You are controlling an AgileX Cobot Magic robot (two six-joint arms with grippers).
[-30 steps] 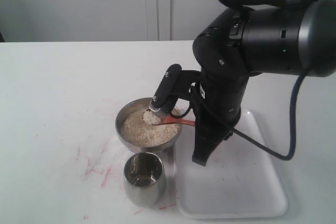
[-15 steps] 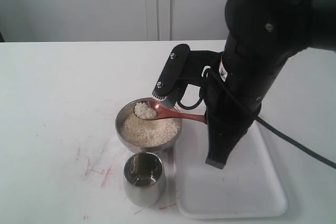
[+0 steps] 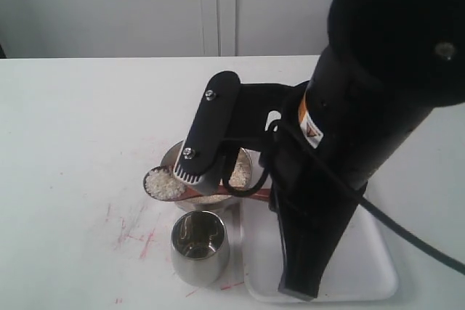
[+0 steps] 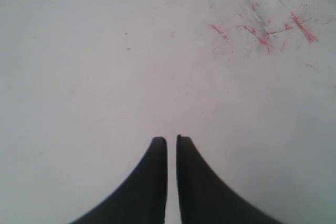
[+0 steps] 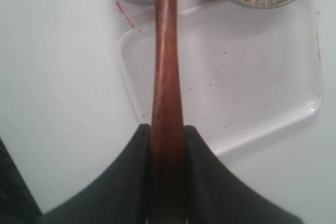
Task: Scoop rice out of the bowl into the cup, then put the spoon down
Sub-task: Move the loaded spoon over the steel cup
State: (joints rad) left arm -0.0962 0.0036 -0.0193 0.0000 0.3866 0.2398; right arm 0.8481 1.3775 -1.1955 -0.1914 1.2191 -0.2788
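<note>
Heaped spoon held at the bowl's edge
Exterior: my right jaws grip the spoon (image 3: 254, 193) by its handle, with rice (image 3: 164, 184) piled on its tip at the left rim of the bowl (image 3: 240, 168); the cup (image 3: 198, 255) stands just beside on the counter (image 3: 87, 121). Left wrist: my left jaws are closed to a slit, empty, over the red-marked counter. Right wrist: the handle is clamped between my jaws above the white tray (image 5: 252, 93)

Open table (image 3: 73, 107) (cup (image 3: 198, 252), bowl (image 3: 169, 156), tray (image 3: 356, 259) clustered)
</note>
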